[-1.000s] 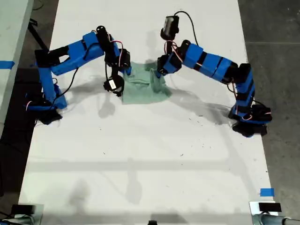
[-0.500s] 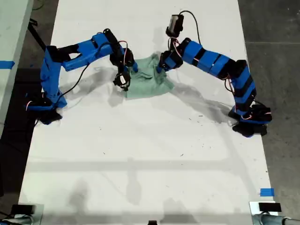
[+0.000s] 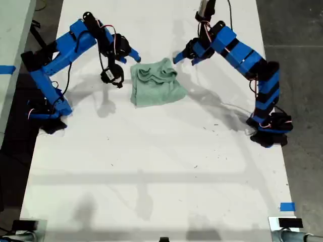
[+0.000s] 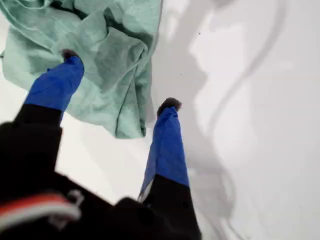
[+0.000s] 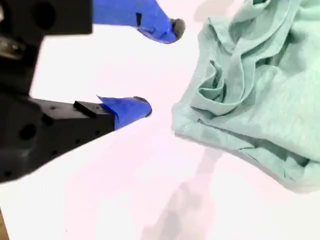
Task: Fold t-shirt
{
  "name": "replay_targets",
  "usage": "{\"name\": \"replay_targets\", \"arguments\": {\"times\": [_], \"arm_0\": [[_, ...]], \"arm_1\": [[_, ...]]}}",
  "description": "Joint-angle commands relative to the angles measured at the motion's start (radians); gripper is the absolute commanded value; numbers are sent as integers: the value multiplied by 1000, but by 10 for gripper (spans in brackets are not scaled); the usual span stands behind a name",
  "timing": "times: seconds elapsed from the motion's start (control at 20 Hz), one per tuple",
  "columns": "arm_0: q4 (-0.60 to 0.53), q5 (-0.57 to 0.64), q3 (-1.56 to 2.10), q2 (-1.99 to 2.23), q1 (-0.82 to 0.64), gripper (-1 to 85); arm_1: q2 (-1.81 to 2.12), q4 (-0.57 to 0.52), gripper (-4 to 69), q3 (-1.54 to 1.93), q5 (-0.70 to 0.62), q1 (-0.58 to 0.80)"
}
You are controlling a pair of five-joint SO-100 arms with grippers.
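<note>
While the t-shirt (image 3: 155,88) lies bunched, my first claw (image 4: 119,79) and second claw (image 5: 159,67) flank it, both gaping, empty.

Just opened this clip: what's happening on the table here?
Two blue arms are folding a pale green t-shirt on a white table. At this moment neither holds it: my first gripper and my second gripper are both open, near the cloth's edges. In the exterior view the arms are raised on either side of the shirt, which lies bunched in a rough, wrinkled bundle toward the far end of the table, not a neat fold.
</note>
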Motion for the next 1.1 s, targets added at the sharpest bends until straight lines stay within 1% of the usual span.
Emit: {"name": "replay_targets", "arguments": {"times": [0.0, 0.05, 0.1, 0.15, 0.2, 0.25, 0.35, 0.4, 0.5, 0.55, 0.6, 0.7, 0.8, 0.9, 0.95, 1.05], "arm_0": [[-26, -3, 221, 276, 54, 156], [-55, -17, 342, 364, 86, 68], [-83, -21, 456, 443, 130, 41], [-101, -46, 557, 511, 176, 28], [-133, -67, 661, 584, 229, 15], [-163, -98, 752, 653, 282, 6], [-229, -173, 934, 801, 385, 0], [-284, -209, 1051, 887, 434, 0], [-439, -262, 1327, 1103, 523, 0], [-482, -304, 1450, 1218, 545, 0], [-479, -330, 1537, 1315, 549, 0], [-403, -330, 1628, 1476, 522, 0], [-342, -322, 1700, 1683, 503, 0], [-308, -330, 1799, 1881, 499, 0], [-258, -362, 1839, 1956, 491, 0], [-262, -356, 1836, 1939, 489, 0]], "arm_1": [[285, 57, 310, 149, 2, 0], [391, 34, 294, 288, 17, -11], [502, -6, 209, 449, 18, -34], [606, -44, 101, 600, 43, -64], [698, -84, 56, 749, 87, -91], [779, -118, 39, 891, 120, -133], [894, -164, 21, 1114, 244, -245], [934, -199, 10, 1209, 302, -314], [989, -264, 6, 1368, 430, -433], [1019, -296, 5, 1439, 479, -480], [1063, -330, 4, 1511, 518, -517], [1193, -351, 4, 1644, 568, -560], [1382, -348, -5, 1781, 575, -558], [1548, -304, -9, 1868, 571, -535], [1574, -318, -9, 1855, 560, -535], [1407, -390, -8, 1698, 511, -523]]}}
